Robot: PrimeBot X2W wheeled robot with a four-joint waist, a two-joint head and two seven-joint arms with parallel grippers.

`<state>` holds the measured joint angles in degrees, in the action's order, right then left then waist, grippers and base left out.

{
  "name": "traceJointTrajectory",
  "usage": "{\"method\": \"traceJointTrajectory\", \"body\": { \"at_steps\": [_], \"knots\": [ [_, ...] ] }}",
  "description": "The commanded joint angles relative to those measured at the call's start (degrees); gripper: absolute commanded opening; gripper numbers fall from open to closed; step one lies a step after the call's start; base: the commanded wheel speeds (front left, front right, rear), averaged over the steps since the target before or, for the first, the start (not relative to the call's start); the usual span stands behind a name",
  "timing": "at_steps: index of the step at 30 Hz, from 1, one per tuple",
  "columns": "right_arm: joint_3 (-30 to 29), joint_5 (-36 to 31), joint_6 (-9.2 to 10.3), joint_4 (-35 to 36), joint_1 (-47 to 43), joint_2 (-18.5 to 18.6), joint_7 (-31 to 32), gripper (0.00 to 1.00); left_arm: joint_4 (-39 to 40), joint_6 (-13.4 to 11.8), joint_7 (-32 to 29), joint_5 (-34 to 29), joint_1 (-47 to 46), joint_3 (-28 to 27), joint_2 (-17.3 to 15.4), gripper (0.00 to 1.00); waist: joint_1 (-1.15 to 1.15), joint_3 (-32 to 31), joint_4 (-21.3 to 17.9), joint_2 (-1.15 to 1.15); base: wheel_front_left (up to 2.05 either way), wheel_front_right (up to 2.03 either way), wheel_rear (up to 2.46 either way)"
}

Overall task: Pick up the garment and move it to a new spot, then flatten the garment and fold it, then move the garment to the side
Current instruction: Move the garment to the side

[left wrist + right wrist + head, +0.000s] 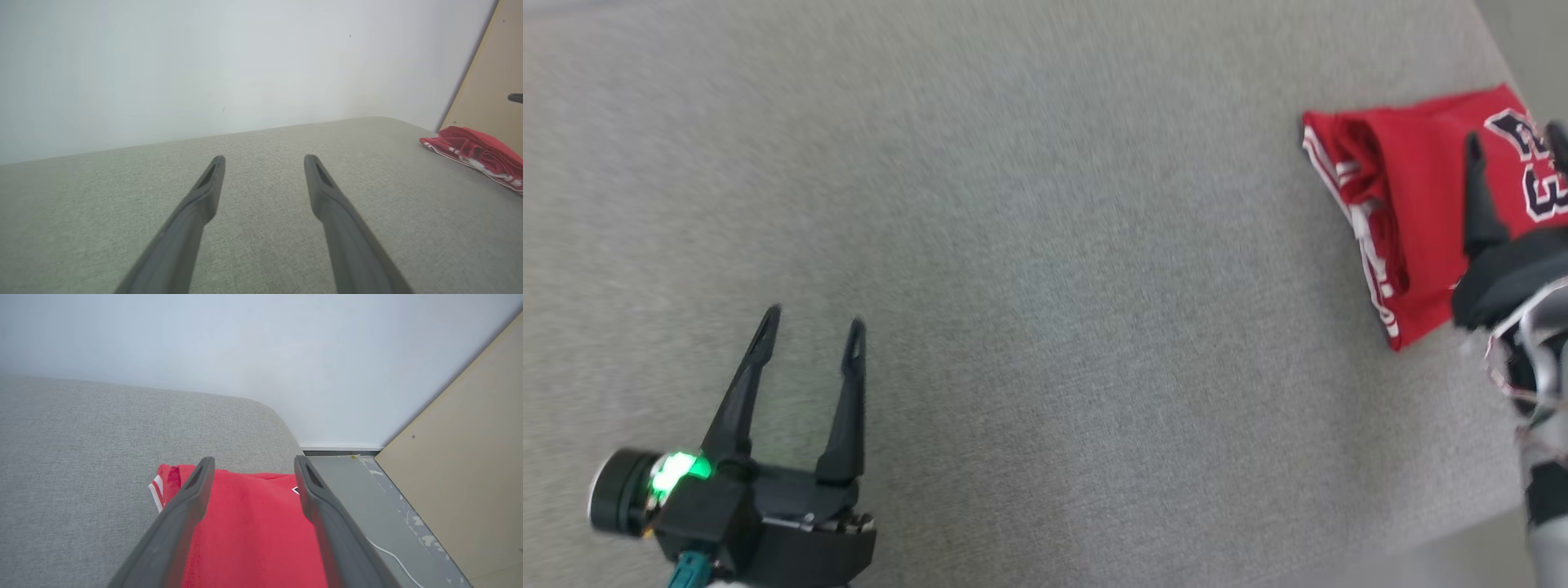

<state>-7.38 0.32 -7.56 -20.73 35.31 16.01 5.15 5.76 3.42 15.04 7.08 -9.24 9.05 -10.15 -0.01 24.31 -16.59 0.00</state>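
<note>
Spreading across almost the whole head view, the grey fabric-topped desk (1045, 286) carries a folded red jersey (1413, 188) at its far right corner, close to the edge. The jersey is a compact bundle of several layers. White and dark striped trim runs along its left side, and a black number 23 outlined in white shows on top.

From the head camera only part of the number and of the outline of the bundle can be seen. The left wrist view shows the jersey (474, 153) side-on and low, its stacked folds and striped hem well apart from that arm. The right wrist view looks at a slant onto plain red cloth (253, 531), with a bit of striped trim at the left.

Behind the desk stands a pale wall (204, 343), with a beige board (470, 477) to the right. Below them is a strip of grey floor (359, 498) crossed by a thin white cable (392, 555).

The right claw (1515, 135) is over the jersey with its fingers spread and nothing pinched between them, hiding part of the number. The left claw (814, 317) is released too, over bare desk at the lower left, with a green light (678, 472) glowing at its wrist.
</note>
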Motion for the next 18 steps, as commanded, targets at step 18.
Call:
{"method": "traceJointTrajectory", "body": {
  "at_steps": [18],
  "knots": [
    [8.85, 12.25, 0.16, 7.67, -22.65, -1.76, -7.85, 1.00, -9.43, -2.36, 0.15, 0.49, 13.80, -8.36, 5.08, 1.00, 0.01, -24.32, 9.59, 0.00, 0.00, 0.00, 0.00]
  ]
}}
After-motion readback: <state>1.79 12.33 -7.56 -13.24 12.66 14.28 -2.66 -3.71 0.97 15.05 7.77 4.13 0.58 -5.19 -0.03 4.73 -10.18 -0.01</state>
